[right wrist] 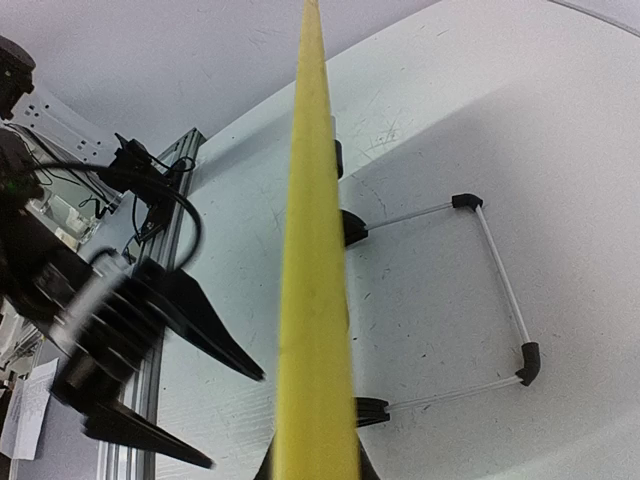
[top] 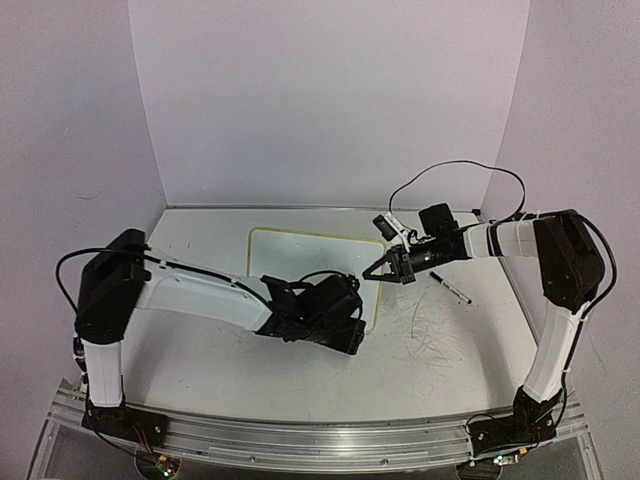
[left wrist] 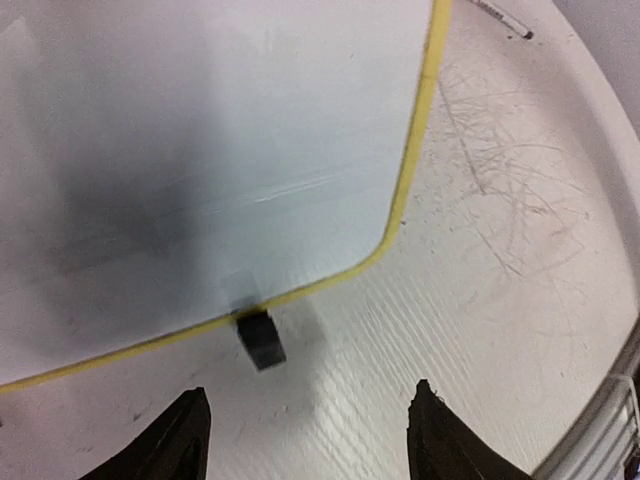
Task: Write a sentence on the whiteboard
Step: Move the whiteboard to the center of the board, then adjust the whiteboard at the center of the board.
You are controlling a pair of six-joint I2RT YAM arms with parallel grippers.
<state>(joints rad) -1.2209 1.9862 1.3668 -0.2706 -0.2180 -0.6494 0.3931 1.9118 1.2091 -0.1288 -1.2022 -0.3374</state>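
The whiteboard (top: 305, 262), white with a pale yellow rim, stands propped mid-table on a wire stand (right wrist: 495, 300). My right gripper (top: 378, 270) is shut on its right edge. In the right wrist view that rim (right wrist: 315, 250) runs edge-on up the middle, clasped at the bottom by the gripper (right wrist: 315, 468). My left gripper (top: 350, 325) is open just in front of the board's near right corner (left wrist: 385, 250). Its jaws (left wrist: 312, 425) stand wide apart with nothing between them, short of a black foot (left wrist: 258, 340). The sentence is out of view; the board face looks blank.
A black marker (top: 450, 288) lies on the table right of the board, also at the top of the left wrist view (left wrist: 500, 18). Grey scribble marks (top: 430, 335) cover the table's right side. White walls close the back and sides.
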